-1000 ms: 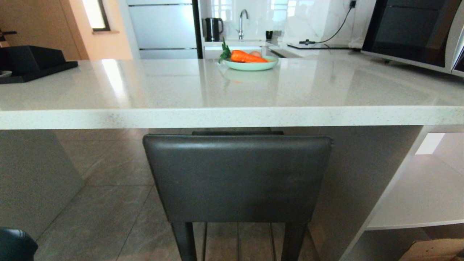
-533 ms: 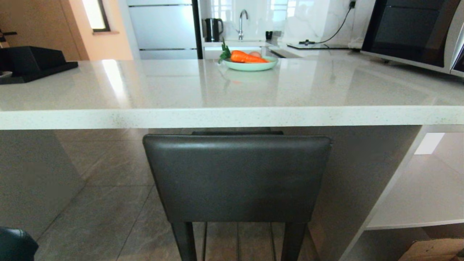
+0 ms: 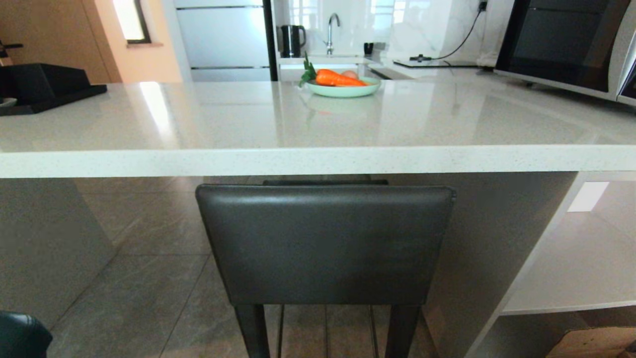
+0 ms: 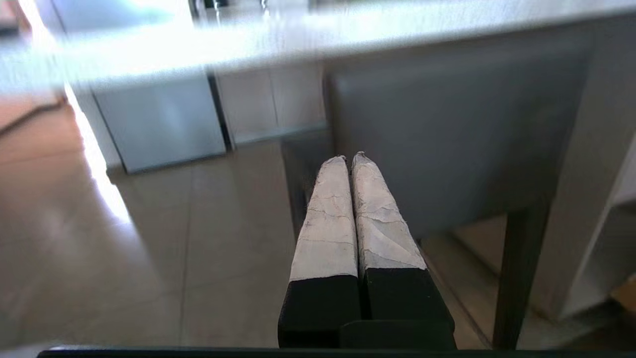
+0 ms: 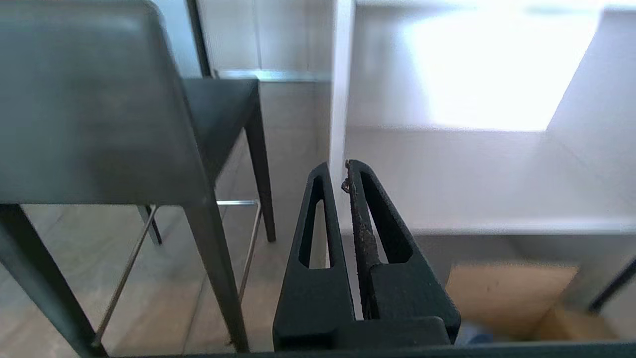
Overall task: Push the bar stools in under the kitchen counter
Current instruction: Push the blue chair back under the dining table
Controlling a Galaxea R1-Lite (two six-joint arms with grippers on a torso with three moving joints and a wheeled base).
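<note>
Dark grey leather fills the near centre: the bar stool (image 3: pixel 325 243) stands square to the robot with its seat already beneath the kitchen counter (image 3: pixel 318 160) and its back just below the slab's thick edge. The left end effector (image 4: pixel 352 158), fingers pressed together and empty, hovers just short of the stool's back, and the right end effector (image 5: pixel 338 171), also closed on nothing, hangs beside the stool facing the white shelves (image 3: pixel 576 268). This stool looks tucked in, so the next move probably calls for turning left toward the teal stool (image 3: pixel 20 334), barely visible at the lower corner; beyond, a plate of carrots (image 3: pixel 343 82) rests on the far counter.
</note>
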